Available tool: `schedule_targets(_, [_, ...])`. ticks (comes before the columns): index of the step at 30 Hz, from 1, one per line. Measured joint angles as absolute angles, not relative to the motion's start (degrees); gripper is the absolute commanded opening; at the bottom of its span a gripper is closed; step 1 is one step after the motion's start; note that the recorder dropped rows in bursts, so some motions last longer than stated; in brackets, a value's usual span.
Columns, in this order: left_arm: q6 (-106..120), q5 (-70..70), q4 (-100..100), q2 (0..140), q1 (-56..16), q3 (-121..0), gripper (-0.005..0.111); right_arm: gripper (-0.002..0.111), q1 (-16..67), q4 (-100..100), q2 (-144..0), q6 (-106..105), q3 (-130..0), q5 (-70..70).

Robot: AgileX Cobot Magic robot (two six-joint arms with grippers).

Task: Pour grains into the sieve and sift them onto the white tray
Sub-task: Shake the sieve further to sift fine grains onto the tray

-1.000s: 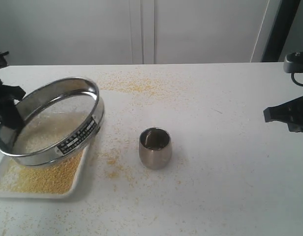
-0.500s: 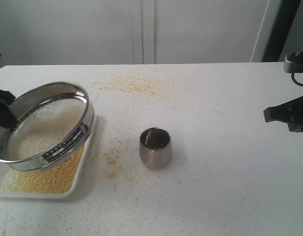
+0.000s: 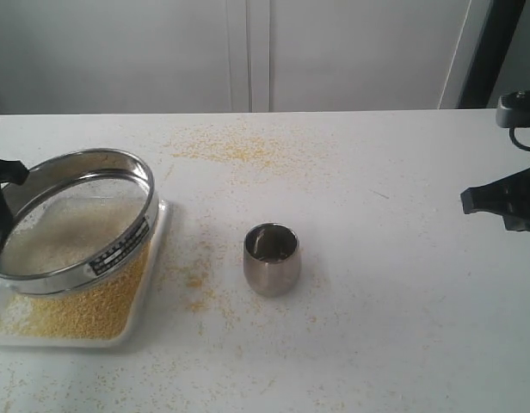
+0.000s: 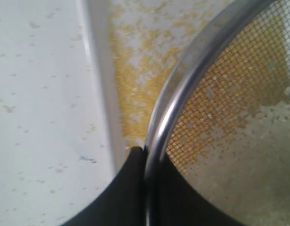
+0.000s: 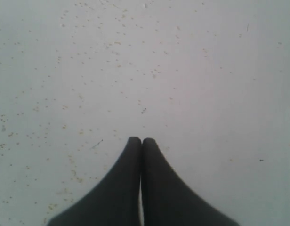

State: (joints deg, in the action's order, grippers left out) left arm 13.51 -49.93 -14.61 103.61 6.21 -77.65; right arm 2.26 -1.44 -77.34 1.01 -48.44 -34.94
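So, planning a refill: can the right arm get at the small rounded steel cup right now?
Probably yes: only open white table separates the shut, empty right gripper from the steel cup.

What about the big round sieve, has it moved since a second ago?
Yes. The sieve went left, away from the steel cup, which stayed put. It also tilts less now above the white tray.

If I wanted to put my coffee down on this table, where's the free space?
The widest bare patch lies between the cup and the right tool, running to the near edge. The left is crowded: the sieve hangs over the tray. Spilled specks dust the far middle.
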Motion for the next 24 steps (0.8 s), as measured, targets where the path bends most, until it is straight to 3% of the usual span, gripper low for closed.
schedule_targets(5, [15.61, -57.88, -12.71, 104.21, 6.62, -77.65, 0.000, 0.000, 2.26, -1.44, -77.34, 1.01, -48.44, -34.94])
schedule_targets(8, [6.79, -54.27, -7.97, 104.32, 6.62, -77.65, 0.000, 0.000, 2.26, -1.44, -77.34, 1.02, -48.44, -34.94])
schedule_targets(13, [19.25, -54.13, -21.99, 104.43, 4.00, -77.85, 0.000, 0.000, 2.26, -1.44, -77.34, 1.02, -48.44, -34.94])
schedule_targets(16, [12.36, -55.77, -14.52, 104.43, 3.08, -77.85, 0.000, 0.000, 2.26, -1.44, -77.34, 1.02, -48.44, -34.94])
schedule_targets(20, [3.39, -53.75, -5.23, 104.92, 7.17, -77.85, 0.000, 0.000, 2.26, -1.44, -77.34, 1.02, -48.44, -34.94])
schedule_targets(24, [18.58, -55.10, -9.28, 105.01, 7.26, -77.85, 0.000, 0.000, 2.26, -1.44, -77.34, 1.02, -48.44, -34.94])
